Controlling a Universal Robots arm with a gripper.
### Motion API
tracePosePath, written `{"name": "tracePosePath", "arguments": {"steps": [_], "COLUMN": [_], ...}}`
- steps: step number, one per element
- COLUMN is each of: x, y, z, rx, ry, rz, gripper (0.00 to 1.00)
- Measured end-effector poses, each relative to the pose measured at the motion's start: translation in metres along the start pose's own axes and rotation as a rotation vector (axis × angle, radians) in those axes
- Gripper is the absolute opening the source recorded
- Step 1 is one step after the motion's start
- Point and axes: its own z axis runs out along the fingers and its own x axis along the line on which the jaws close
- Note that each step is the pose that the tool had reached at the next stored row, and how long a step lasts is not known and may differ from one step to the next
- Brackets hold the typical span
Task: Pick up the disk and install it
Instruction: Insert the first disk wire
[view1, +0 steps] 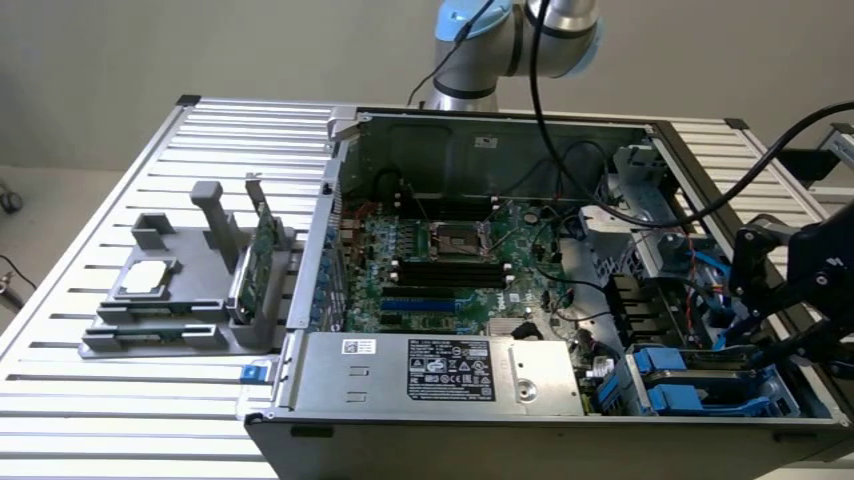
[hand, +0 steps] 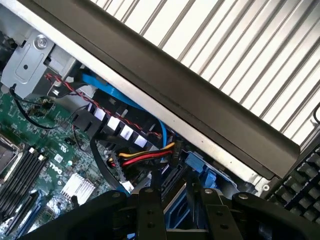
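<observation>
And the gripper (view1: 750, 335) had its jaws closed on the blue-railed disk (view1: 683, 388) in the computer case's (view1: 534, 442) corner.

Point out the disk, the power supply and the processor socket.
disk (view1: 674, 390), exterior view, its blue carrier rail.
power supply (view1: 451, 370), exterior view, its top label.
processor socket (view1: 451, 238), exterior view, its middle.
</observation>
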Motion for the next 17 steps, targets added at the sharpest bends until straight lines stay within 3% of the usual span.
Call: {"name": "tracePosePath", "arguments": {"steps": [17], "x": [0.0034], "y": [0.0061], "z": [0.0057], "rx": [-0.0094], "ry": [0.0073], "rz": [0.034], "gripper": [0.34]}}
